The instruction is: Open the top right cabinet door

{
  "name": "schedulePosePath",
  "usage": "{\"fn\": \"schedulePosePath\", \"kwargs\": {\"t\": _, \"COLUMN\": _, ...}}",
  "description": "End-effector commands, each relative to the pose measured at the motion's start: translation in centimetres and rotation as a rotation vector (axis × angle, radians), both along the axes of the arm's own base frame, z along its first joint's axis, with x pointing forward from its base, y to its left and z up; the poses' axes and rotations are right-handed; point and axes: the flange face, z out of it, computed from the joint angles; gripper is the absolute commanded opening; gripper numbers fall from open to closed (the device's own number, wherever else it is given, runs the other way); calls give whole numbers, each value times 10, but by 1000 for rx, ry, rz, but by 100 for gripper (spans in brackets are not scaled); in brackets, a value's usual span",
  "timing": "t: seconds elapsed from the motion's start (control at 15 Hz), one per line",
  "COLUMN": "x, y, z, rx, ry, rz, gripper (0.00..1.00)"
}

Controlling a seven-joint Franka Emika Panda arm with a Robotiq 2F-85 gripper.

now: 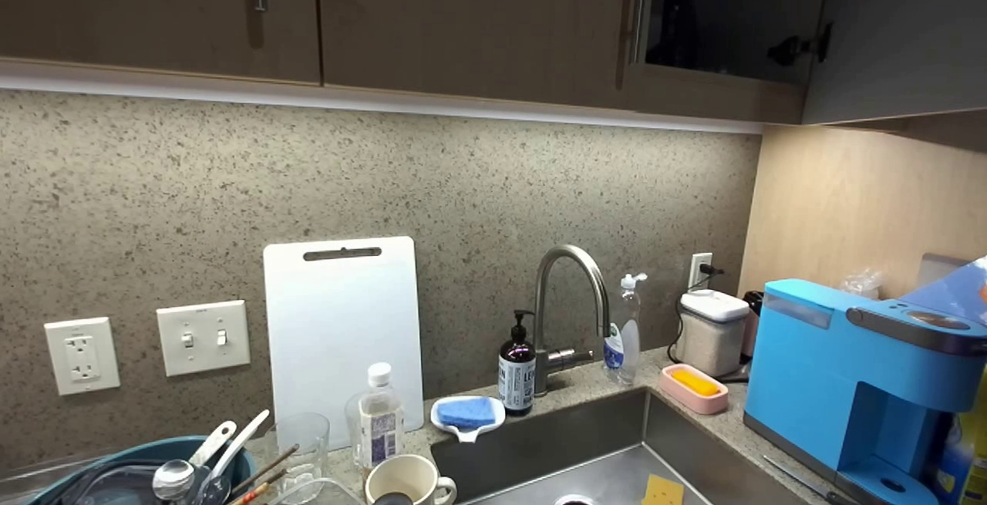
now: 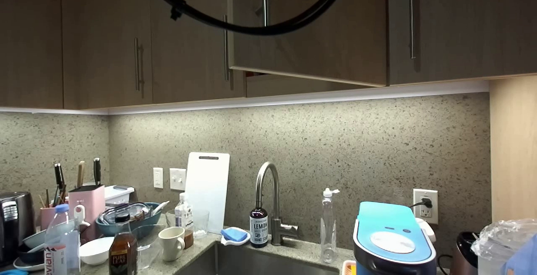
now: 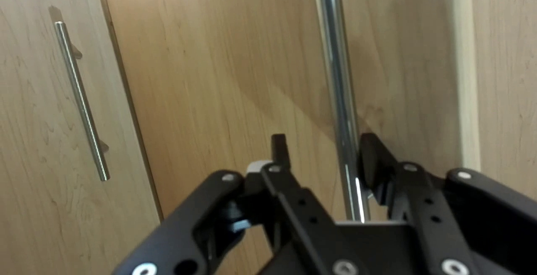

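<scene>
Currently, black fingers (image 3: 374, 157) wide astride slim shiny metal bar handle (image 3: 340, 90); flat brown wooden door (image 2: 327, 52) part-open, so prob. best pull slowly, follow its arc, w/o twisting.

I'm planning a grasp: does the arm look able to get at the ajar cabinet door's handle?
Probably yes: in the wrist view, the open end effector appears to straddle the bar handle, with no visible obstruction between.

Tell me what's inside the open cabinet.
A tall dark shape, too dim to identify, and a hinge show. In an exterior view, the partly open door covers most of the inside, hiding whatever else sits there.
</scene>
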Motion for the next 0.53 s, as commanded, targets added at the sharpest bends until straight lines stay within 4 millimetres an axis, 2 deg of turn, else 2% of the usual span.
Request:
{"fn": "schedulePosePath", "kwargs": {"t": 0.0, "x": 1, "y": 1, "z": 1, "rx": -15, "ry": -11, "rz": -3, "gripper": 79}}
{"fn": "schedulePosePath", "kwargs": {"t": 0.13, "x": 1, "y": 1, "z": 1, "rx": -13, "ry": 9, "rz": -26, "gripper": 92}}
{"fn": "schedulePosePath", "kwargs": {"t": 0.2, "x": -1, "y": -1, "z": 0, "rx": 0, "ry": 1, "rz": -3, "gripper": 73}}
{"fn": "schedulePosePath", "kwargs": {"t": 0.4, "x": -1, "y": -2, "z": 0, "rx": 0, "ry": 1, "rz": -6, "gripper": 92}}
{"fn": "schedulePosePath", "kwargs": {"t": 0.47, "x": -1, "y": -2, "z": 0, "rx": -1, "ry": 1, "rz": -7, "gripper": 93}}
